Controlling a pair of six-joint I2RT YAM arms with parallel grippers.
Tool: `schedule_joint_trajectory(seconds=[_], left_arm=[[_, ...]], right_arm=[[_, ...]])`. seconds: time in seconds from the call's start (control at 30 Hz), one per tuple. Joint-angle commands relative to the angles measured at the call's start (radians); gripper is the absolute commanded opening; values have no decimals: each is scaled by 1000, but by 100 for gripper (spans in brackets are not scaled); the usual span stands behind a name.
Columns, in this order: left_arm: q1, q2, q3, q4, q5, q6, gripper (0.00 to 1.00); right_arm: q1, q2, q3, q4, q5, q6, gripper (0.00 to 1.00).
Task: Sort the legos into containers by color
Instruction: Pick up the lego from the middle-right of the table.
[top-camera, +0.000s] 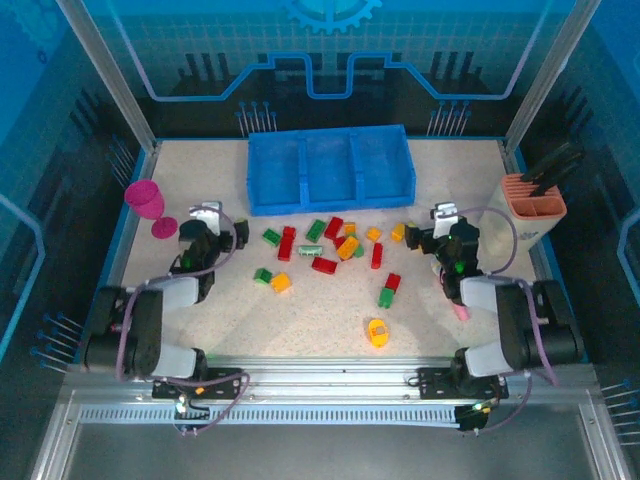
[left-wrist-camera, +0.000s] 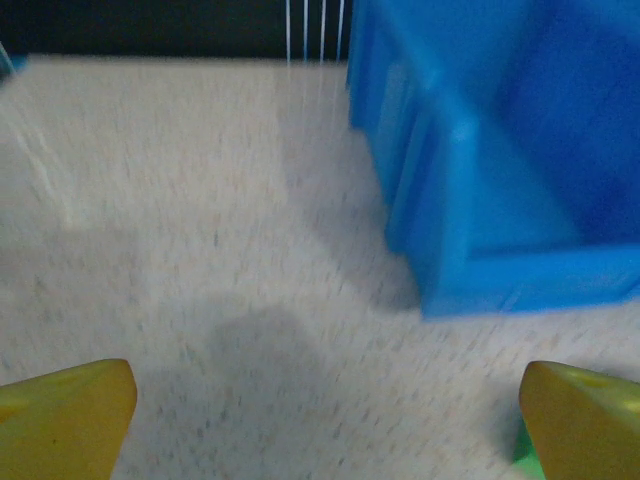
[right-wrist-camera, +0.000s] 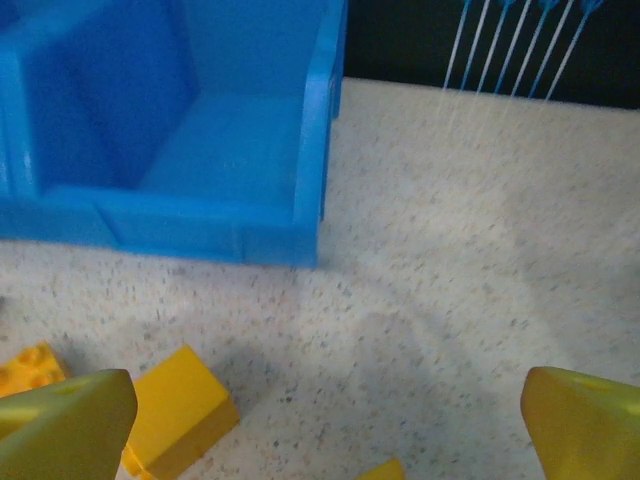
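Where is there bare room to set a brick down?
Bare: left of the blue tray to the magenta cup; right of it to the beige holder; near edge left of the lone orange piece. Crowded: legos before the tray.

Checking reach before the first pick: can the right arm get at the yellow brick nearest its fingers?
Probably yes. The yellow brick lies uncovered on the table just by the right fingers, which are open. The blue tray sits farther back, so a slight sideways shift should bracket it.
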Motion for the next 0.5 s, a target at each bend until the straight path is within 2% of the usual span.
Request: schedule_joint_trajectory(seconds=[0.0,0.1,0.17,0.3,0.47], left_arm=[[-50,-199,119,-235,-102,-41,99],[-65,-283,233,-410,-134,-94,99],[-76,-309,317,-518,-124,-103,99],[-106,-325,440,-670,-125,-103,99],[-165,-291,635,-878,-107,-19,99]], right_arm=[[14,-150,39,-118,75,33,100],[34,-205,169,-359,126,112,100],[54,-166,321,-602,113,158,100],[136,-99,509,-851,189,246,100],[158,12,745,-1240,204,499,95]])
